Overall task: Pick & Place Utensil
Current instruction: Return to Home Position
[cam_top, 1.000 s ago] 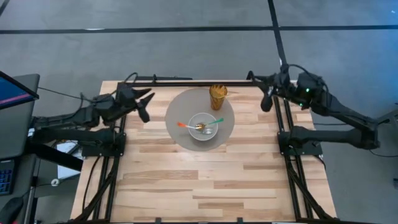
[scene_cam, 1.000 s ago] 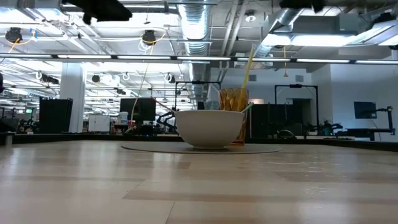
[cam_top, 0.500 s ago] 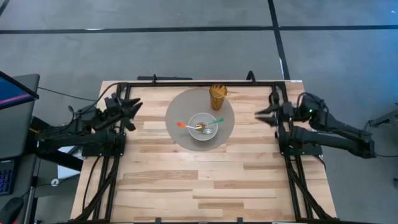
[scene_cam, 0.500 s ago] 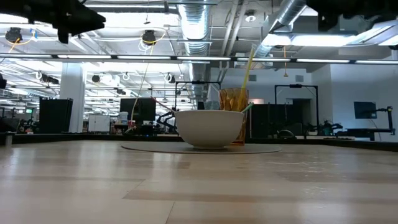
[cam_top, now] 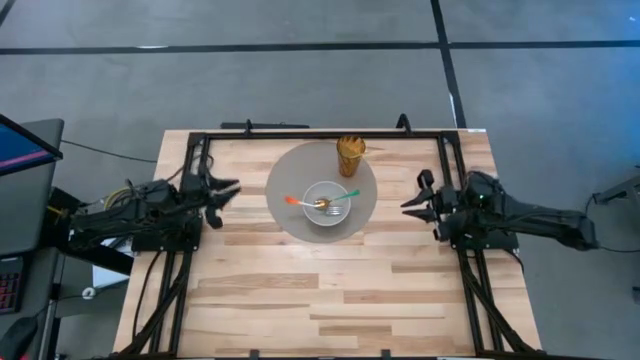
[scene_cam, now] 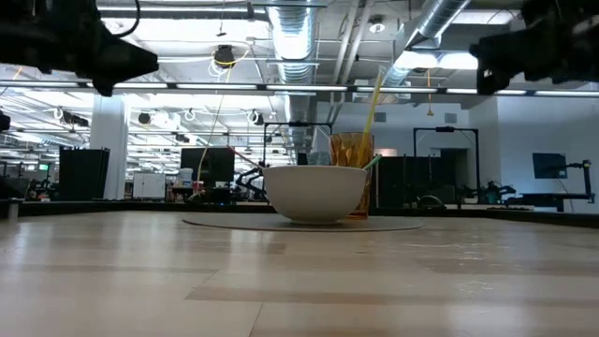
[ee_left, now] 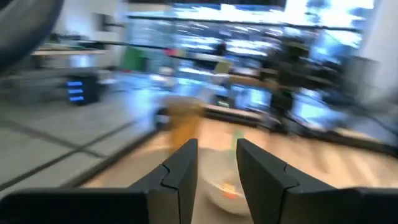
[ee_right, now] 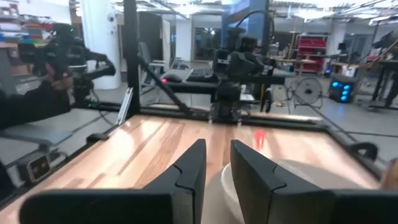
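A white bowl (cam_top: 325, 204) sits on a round grey mat (cam_top: 290, 170) in the far middle of the table. Two utensils lie across the bowl, one with an orange handle (cam_top: 292, 201) and one with a green handle (cam_top: 349, 194). An amber cup (cam_top: 350, 155) with a yellow stick in it stands on the mat's far edge. My left gripper (cam_top: 224, 191) hovers open to the left of the mat. My right gripper (cam_top: 413, 196) hovers open to its right. Both point at the bowl (scene_cam: 315, 193) and are seen high above the table in the low view.
A black frame rail (cam_top: 320, 133) runs along the table's far edge, and arm mounts stand at both sides. The near half of the wooden table (cam_top: 320, 300) is bare boards. A monitor (cam_top: 25, 150) stands off the table's left.
Both arms have drawn back from the far edge and come down. My left gripper moved toward the near-left, my right gripper toward the near edge, and both now hang lower beside the mat, pointing level at the bowl. The bowl, cup and utensils have stayed put.
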You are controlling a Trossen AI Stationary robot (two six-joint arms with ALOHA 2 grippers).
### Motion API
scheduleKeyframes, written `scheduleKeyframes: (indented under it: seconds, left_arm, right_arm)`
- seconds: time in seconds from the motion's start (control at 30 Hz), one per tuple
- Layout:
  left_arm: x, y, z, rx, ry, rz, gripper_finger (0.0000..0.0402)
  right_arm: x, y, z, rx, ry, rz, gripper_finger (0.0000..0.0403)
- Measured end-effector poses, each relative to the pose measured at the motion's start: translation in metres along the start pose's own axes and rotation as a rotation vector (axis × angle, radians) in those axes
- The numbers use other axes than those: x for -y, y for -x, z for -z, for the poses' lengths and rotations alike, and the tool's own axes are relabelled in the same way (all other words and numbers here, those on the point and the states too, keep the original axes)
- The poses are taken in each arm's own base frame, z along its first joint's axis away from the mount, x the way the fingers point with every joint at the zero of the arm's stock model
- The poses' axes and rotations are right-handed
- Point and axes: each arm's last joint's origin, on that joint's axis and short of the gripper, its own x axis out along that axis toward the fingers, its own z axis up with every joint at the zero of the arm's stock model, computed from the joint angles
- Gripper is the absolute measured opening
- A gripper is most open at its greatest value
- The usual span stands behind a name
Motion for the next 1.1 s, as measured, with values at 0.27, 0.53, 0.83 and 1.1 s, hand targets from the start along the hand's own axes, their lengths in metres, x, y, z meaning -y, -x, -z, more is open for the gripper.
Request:
scheduleKeyframes:
  seconds: [0.27,0.53,0.83,1.1]
  left_arm:
    - [0.006,-0.003,0.015,-0.039,-0.026,0.181,0.0112]
    - [0.006,-0.004,0.020,-0.066,-0.045,0.196,0.0112]
    - [0.007,-0.010,0.042,-0.049,-0.040,0.206,0.0112]
    - [0.008,-0.010,0.044,-0.037,-0.038,0.238,0.0112]
  right_arm:
    - [-0.006,0.002,0.029,0.016,-0.064,-0.037,0.0067]
    - [-0.008,0.006,0.033,0.018,-0.111,-0.036,0.0067]
    - [-0.006,0.006,0.037,-0.018,-0.089,0.030,0.0067]
    - [-0.006,0.006,0.037,-0.018,-0.086,0.030,0.0067]
